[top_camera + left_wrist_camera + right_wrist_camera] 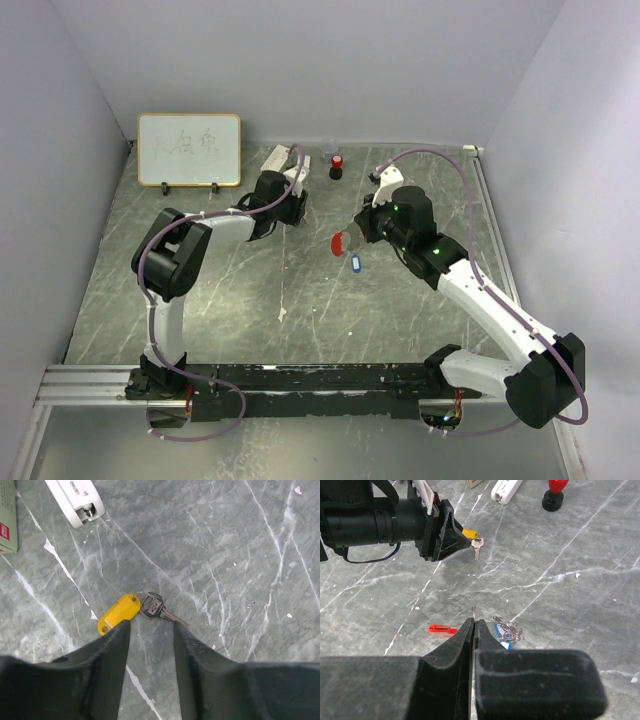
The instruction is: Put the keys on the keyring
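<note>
My right gripper (474, 622) is shut on the keyring (474, 612), a thin silvery wire loop held above the table. A red tag (442, 629) hangs off it to the left. Small coiled rings (508, 628) and a blue tag (506, 644) hang to the right. From above, the red tag (338, 243) and blue tag (354, 264) dangle by that gripper (350, 240). A key (159, 608), silvery with a yellow tag (119, 613), lies flat on the table. My left gripper (151, 629) stands open just short of it, with only table between its fingers.
A white device (75, 497) and a green-white box (6, 515) lie beyond the yellow-tagged key. A red-and-black cylinder (336, 165) stands at the back middle. A small whiteboard (189, 149) leans at the back left. Walls enclose the table on three sides.
</note>
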`<state>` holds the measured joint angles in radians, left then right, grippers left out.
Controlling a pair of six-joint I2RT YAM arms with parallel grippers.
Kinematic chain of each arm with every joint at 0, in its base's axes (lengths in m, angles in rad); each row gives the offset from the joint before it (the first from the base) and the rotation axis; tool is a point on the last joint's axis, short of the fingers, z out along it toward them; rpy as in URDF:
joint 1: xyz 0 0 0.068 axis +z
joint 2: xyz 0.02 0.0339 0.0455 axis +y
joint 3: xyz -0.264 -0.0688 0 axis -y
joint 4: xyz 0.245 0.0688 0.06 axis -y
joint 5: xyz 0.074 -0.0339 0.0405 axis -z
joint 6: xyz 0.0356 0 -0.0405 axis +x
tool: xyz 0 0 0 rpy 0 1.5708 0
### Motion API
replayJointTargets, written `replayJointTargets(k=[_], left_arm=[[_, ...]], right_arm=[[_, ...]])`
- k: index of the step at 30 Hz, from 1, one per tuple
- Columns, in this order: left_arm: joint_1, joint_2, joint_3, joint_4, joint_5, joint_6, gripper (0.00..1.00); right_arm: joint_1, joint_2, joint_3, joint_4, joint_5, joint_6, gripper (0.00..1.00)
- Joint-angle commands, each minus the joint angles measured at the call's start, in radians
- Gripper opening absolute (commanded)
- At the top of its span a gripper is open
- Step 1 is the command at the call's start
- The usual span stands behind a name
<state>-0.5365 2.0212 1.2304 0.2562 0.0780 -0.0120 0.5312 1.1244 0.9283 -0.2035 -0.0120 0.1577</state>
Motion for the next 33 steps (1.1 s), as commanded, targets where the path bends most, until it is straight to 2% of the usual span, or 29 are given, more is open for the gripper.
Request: replayJointTargets(k=[1, 4, 19, 25, 33], left_arm=[[-0.009, -0.023, 0.013, 0.008, -0.032, -0.015, 0.54], [-0.020, -0.015, 0.028, 0.008, -0.055, -0.027, 0.58], [-0.106, 0.113, 0.172, -0.064, -0.378, -0.171, 0.58], [-0.111, 0.142, 0.187, -0.075, -0.447, -0.197, 0.58], [-0.111, 0.157, 0.179, -0.050, -0.465, -0.198, 0.58]], right_arm=[[-0.005, -0.015, 0.001, 0.037, -0.008, 0.005, 0.00], [-0.005, -0.014, 0.004, 0.035, -0.008, 0.003, 0.00], [-0.007, -0.026, 0.003, 0.030, -0.004, -0.004, 0.00], [-0.007, -0.027, 0.003, 0.033, -0.003, -0.006, 0.00], [-0.008, -0.020, 0.004, 0.034, -0.006, -0.004, 0.00]])
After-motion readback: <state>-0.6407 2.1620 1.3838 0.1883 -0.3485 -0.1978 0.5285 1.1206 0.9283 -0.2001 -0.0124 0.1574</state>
